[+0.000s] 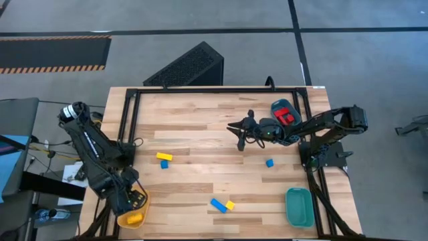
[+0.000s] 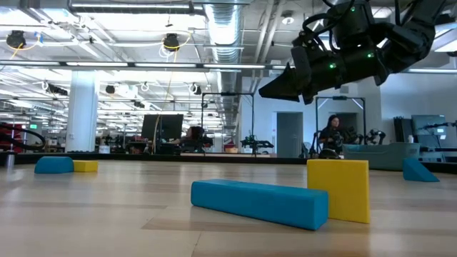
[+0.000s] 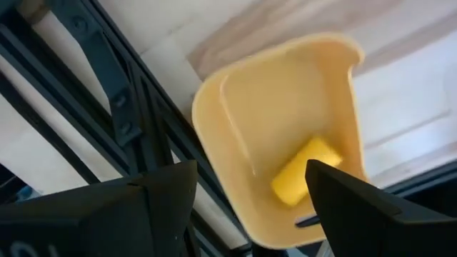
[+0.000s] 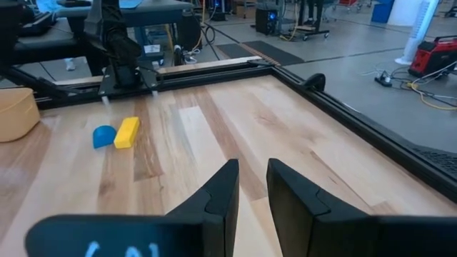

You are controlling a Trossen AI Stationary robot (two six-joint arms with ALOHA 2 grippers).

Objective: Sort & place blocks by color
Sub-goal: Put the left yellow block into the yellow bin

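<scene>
My left gripper (image 3: 250, 171) hangs open, pointing down, over the yellow oval tray (image 3: 235, 107) at the table's near left corner (image 1: 127, 219). A yellow block (image 3: 303, 171) lies on the tray's floor below the fingers, touched by neither. My right gripper (image 1: 239, 130) hovers level over the middle of the table, pointing left, with a narrow empty gap between its fingers (image 4: 252, 168). On the wood lie a yellow bar (image 1: 164, 156) beside a blue block (image 1: 164, 164), a blue bar (image 1: 218, 205) next to a yellow cube (image 1: 230, 205), and a lone blue block (image 1: 269, 163).
A teal tray (image 1: 276, 105) holding red blocks (image 1: 286, 115) stands at the far right beside my right arm. Another teal tray (image 1: 299, 206) stands at the near right. A black frame rail (image 1: 127, 114) borders the table. Bare wood lies between the loose blocks.
</scene>
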